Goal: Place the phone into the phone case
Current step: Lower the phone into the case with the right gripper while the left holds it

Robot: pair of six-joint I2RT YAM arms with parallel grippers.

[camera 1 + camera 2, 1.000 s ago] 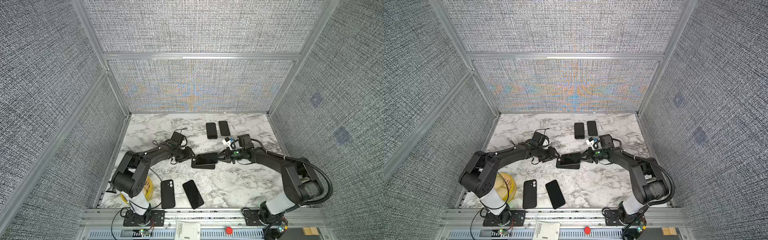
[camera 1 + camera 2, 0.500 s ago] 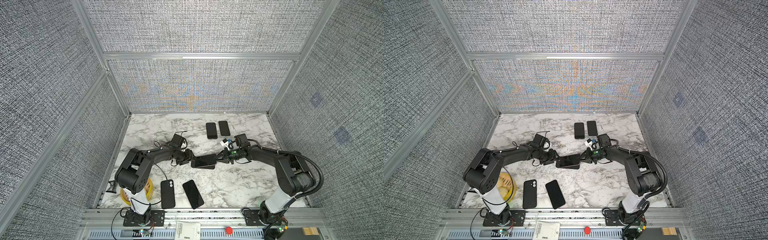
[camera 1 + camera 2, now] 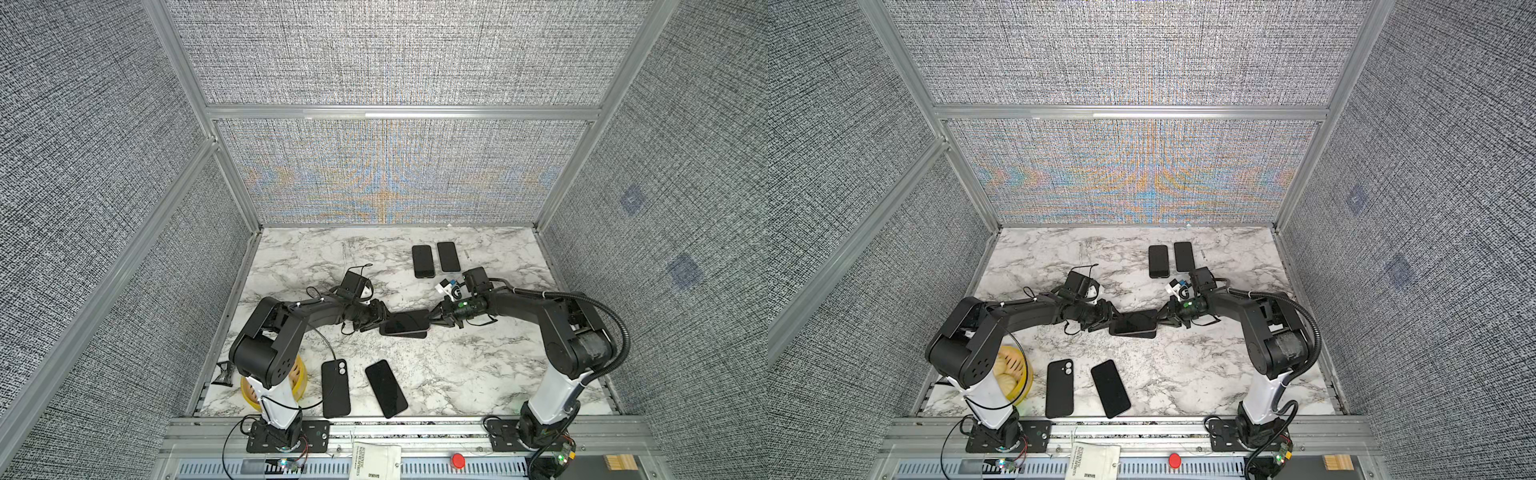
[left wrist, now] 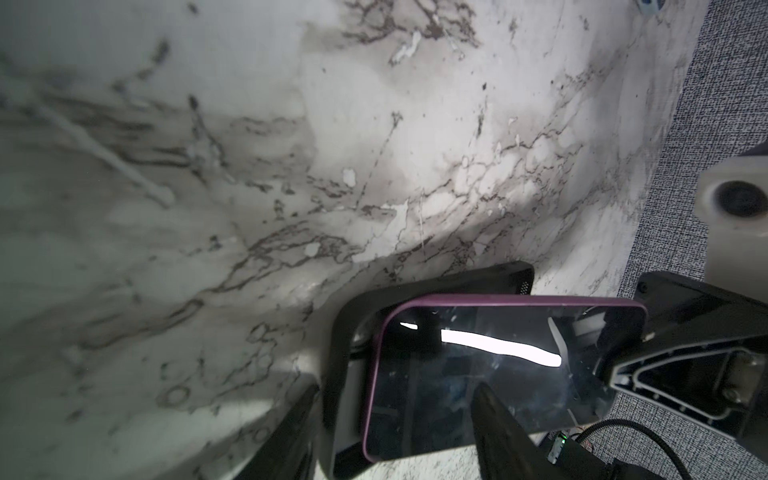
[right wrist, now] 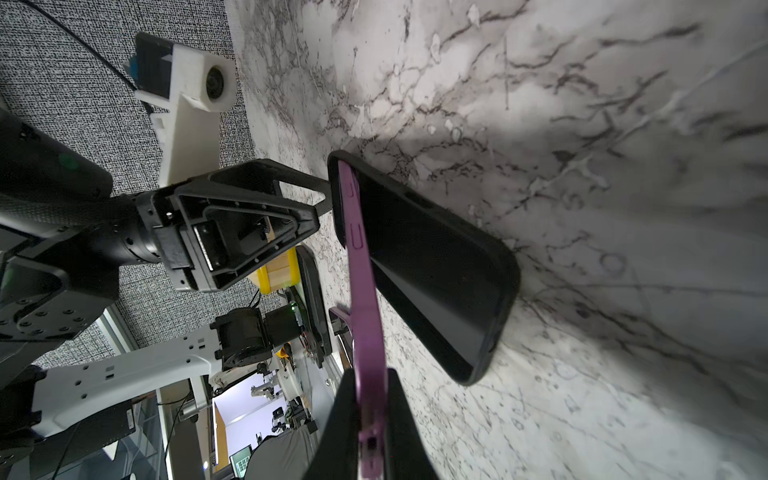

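Seating step: right gripper (image 5: 368, 384) pinches tilted phone (image 5: 362, 270) over case (image 5: 436, 266), left gripper (image 4: 395, 388) part-spread at case end, hold unclear; next, press phone flat

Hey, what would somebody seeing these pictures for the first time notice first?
Mid-table first: the right tool pinches a purple-edged phone, tilted above a black case on the marble table, with the left tool at the case's other end. Spare phones lie flat in pairs: far phones toward the back, near phones at the front edge.
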